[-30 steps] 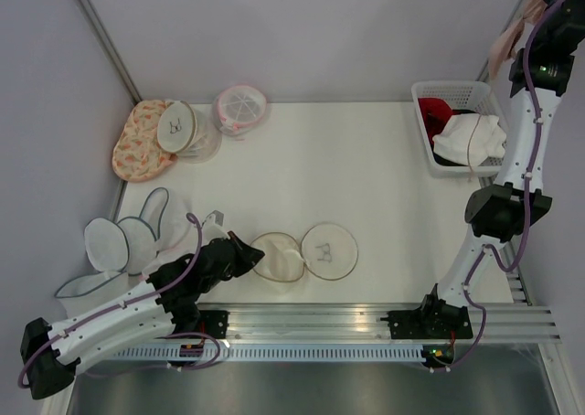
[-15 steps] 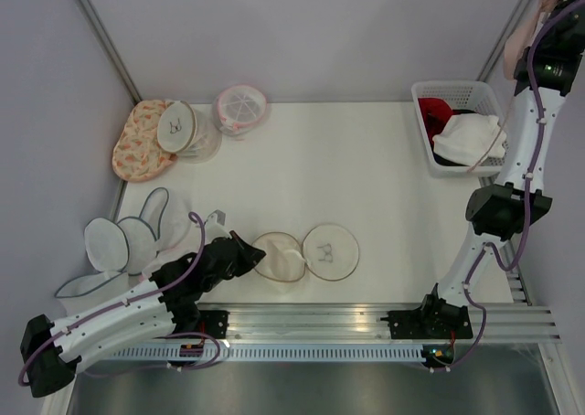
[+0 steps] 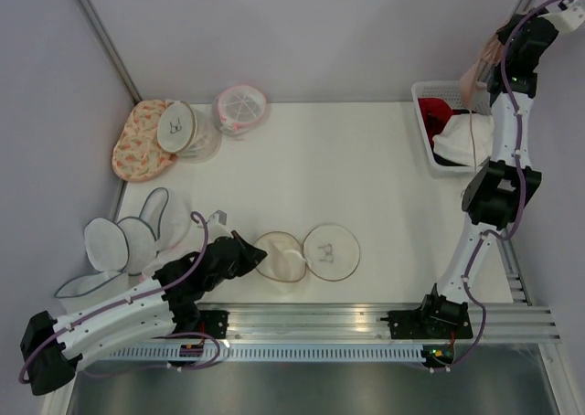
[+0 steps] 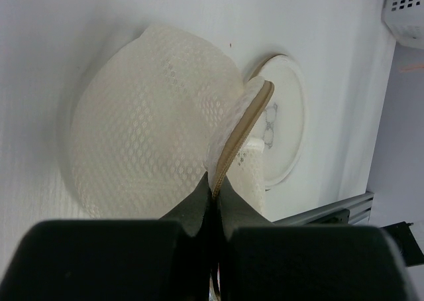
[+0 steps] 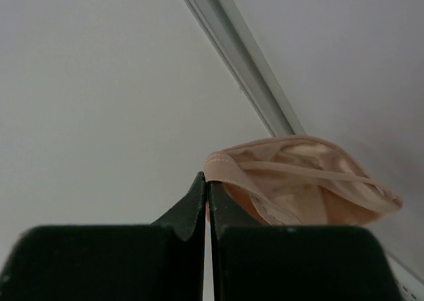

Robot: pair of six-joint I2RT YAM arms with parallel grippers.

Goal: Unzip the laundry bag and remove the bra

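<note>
Already unzipped: laundry bag [image 3: 329,250] splayed open near front of table [image 3: 366,159], left gripper [image 4: 213,189] clenched on its zipper rim [image 4: 246,119]. Pinkish bra [image 5: 298,175] out, dangling from pinched-tight right gripper [image 5: 207,185] up by basket [image 3: 422,95]. Only set-down seems left.

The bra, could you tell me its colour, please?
The bra is pale pinkish-beige; right wrist view shows it best.

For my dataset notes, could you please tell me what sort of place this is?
Probably a lab test cell: plain panel walls around a white table, an aluminium rail along its near edge, a laundry basket.
</note>
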